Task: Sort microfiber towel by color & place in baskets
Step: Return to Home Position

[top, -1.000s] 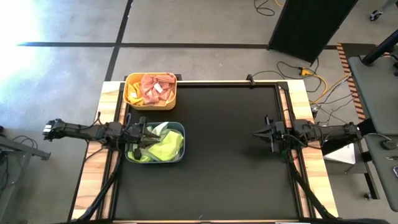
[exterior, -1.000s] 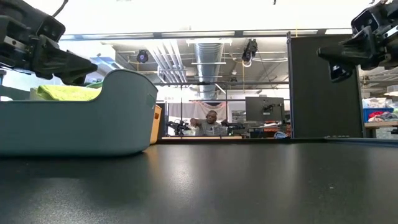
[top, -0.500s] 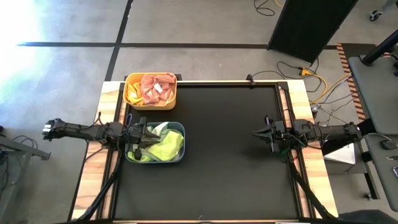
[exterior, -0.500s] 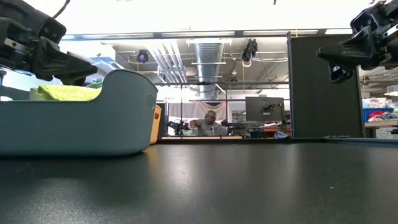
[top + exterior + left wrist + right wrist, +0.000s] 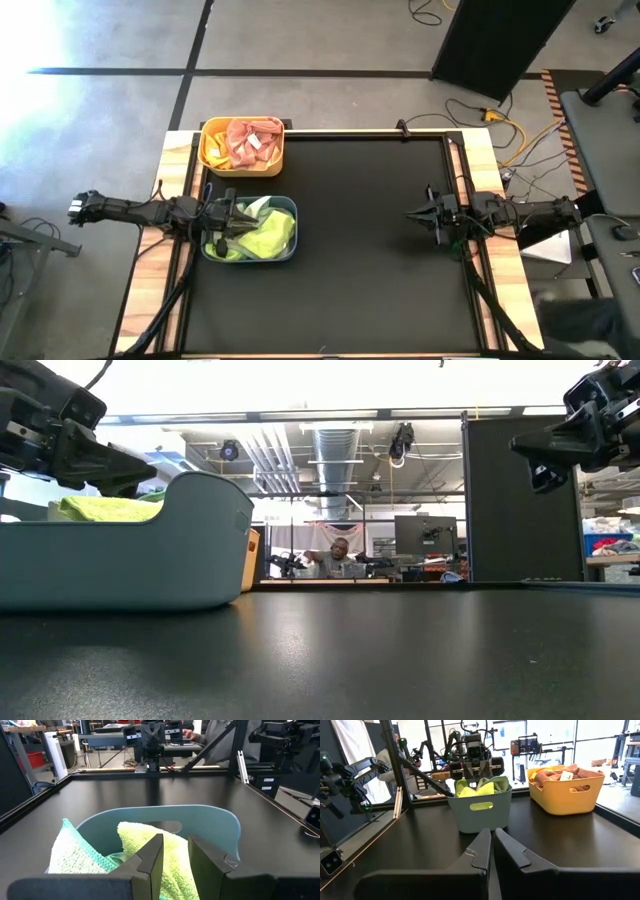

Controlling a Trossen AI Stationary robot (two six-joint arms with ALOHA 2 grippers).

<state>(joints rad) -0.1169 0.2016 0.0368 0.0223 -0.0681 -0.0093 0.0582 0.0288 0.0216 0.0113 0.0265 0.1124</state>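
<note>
The blue-grey basket (image 5: 294,236) stands on the table's left side and holds a yellow-green towel (image 5: 268,236) and a mint towel (image 5: 75,852). The yellow-orange basket (image 5: 240,172) stands behind it at the far edge, filled with pink-orange towels (image 5: 246,140). My left gripper (image 5: 243,217) hovers over the blue-grey basket's left part, above the yellow-green towel (image 5: 145,837); its fingers stand a little open (image 5: 175,845). My right gripper (image 5: 410,214) hangs above the table's right side, shut (image 5: 491,839), pointing toward both baskets.
The black table top (image 5: 370,280) stretches between the baskets and the right arm. A raised frame edge (image 5: 465,180) runs along the table's right side. Beyond the far edge, the low view shows a person (image 5: 340,557) at a desk, and a dark panel (image 5: 520,500) stands on the right.
</note>
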